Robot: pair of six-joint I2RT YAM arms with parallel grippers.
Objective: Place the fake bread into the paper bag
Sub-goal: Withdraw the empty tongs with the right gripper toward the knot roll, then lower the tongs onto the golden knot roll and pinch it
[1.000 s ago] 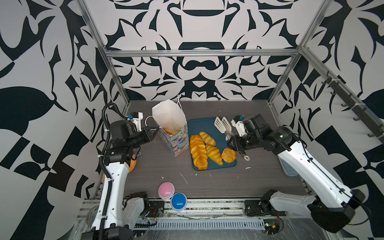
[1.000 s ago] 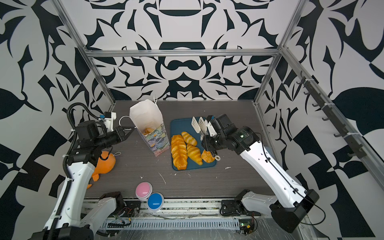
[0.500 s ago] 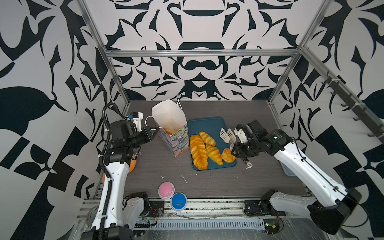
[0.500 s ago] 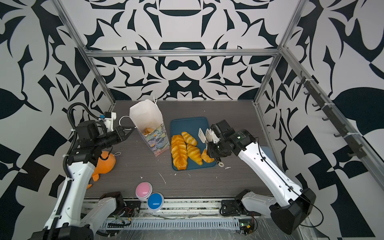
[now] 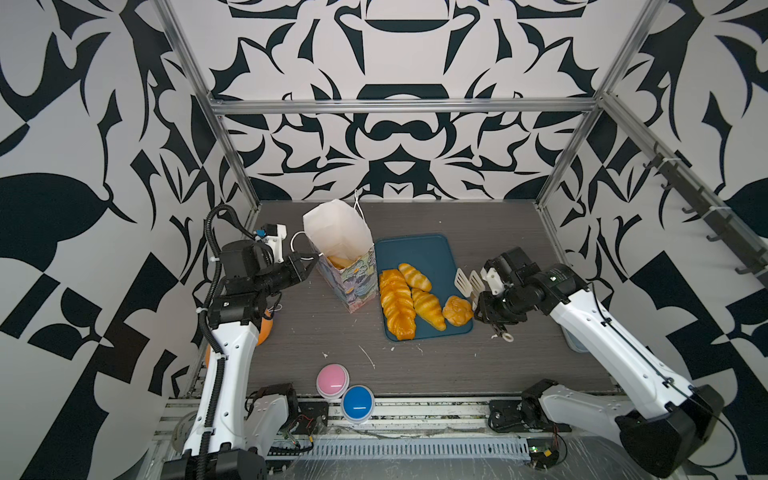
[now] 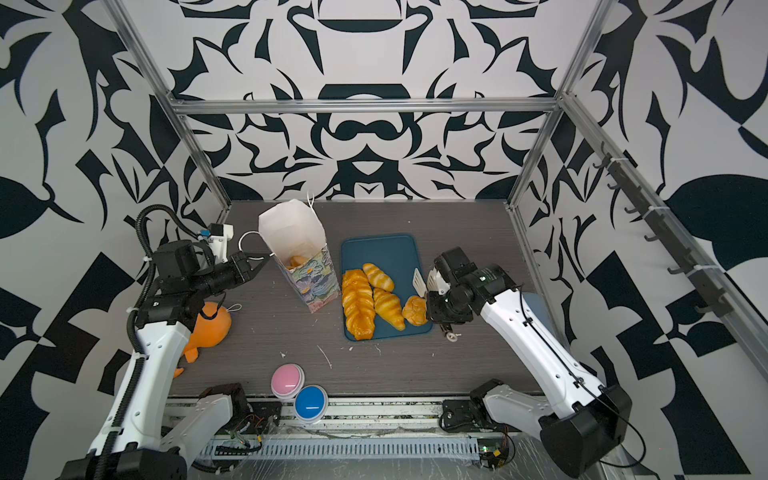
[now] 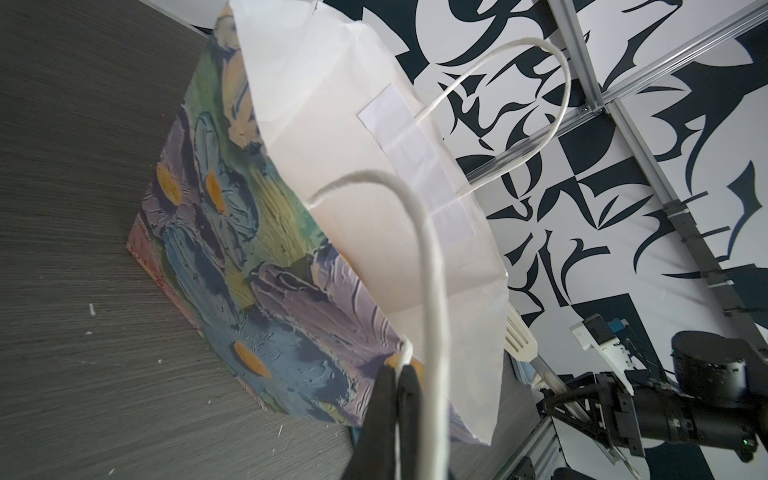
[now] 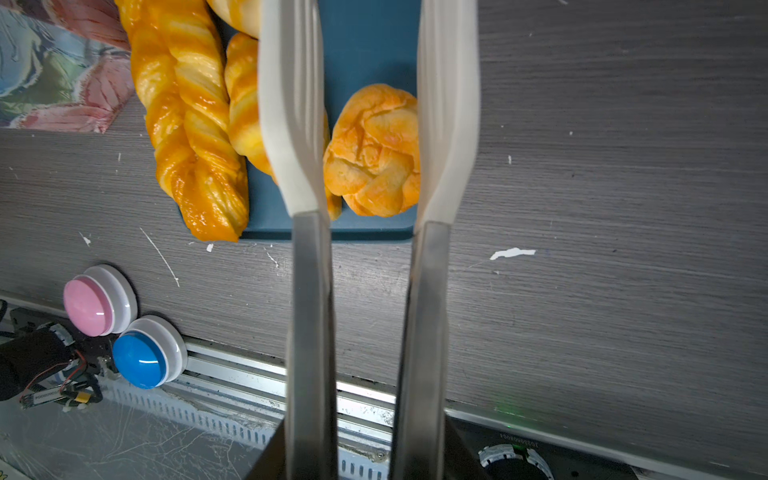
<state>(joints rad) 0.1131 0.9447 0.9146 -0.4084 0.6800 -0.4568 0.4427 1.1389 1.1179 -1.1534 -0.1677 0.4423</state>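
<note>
Tabletop (image 5: 457,365) grey woodgrain; walls (image 5: 415,158) black-and-white

A dark grey wood-grain tabletop (image 5: 457,365) is recorded beneath the right gripper (image 5: 482,301), flecked with white scraps (image 5: 368,357). Beyond it, black-and-white patterned walls (image 5: 395,137) are framed by aluminium struts (image 5: 399,106). Dark hooks (image 5: 706,220) are mounted outboard of it. Lighting is even.

Four pastries (image 5: 397,303) on tray (image 5: 415,253), one bag (image 5: 338,226)
</note>
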